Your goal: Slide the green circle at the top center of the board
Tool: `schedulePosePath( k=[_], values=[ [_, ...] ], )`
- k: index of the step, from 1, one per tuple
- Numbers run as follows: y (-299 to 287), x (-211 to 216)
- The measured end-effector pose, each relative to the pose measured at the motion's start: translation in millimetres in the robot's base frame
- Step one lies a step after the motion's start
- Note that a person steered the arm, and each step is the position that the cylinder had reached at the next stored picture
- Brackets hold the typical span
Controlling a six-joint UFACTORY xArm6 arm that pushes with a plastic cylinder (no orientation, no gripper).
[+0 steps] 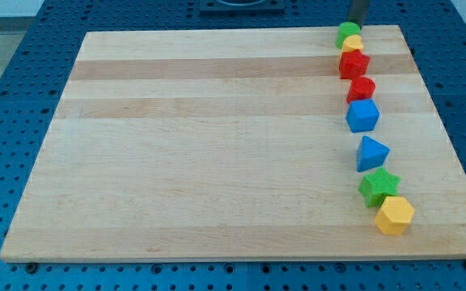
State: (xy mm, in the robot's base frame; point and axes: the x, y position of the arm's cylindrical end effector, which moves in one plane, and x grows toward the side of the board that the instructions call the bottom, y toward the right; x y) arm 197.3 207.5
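Observation:
The green circle (348, 32) lies at the top right of the wooden board (217, 145), close to its top edge. My tip (355, 23) stands just above and to the right of it, touching or nearly touching it. A yellow block (353, 44) sits right below the green circle and touches it. Below that, a line of blocks runs down the right side: a red block (353, 64), a smaller red block (361, 89), a blue block (362, 115), a blue triangle (371, 153), a green star (378, 187) and a yellow hexagon (394, 215).
The board lies on a blue perforated table (6, 121). A dark base shows at the view's top centre (241, 6). All the blocks stand along the board's right side.

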Motion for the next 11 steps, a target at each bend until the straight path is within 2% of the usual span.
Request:
schedulePosePath(
  k=[1, 2, 3, 5, 6, 7, 8, 9, 10, 11],
  values=[
    [6.0, 14.2],
    [36.9, 32.6],
    [0.7, 32.7],
    [-168.4, 32.9],
    [-82.0, 32.8],
    [-71.8, 41.0],
    [-124.0, 69.0],
    [-173.2, 73.7],
    [-215.7, 63.4],
    [-200.9, 33.3]
  ],
)
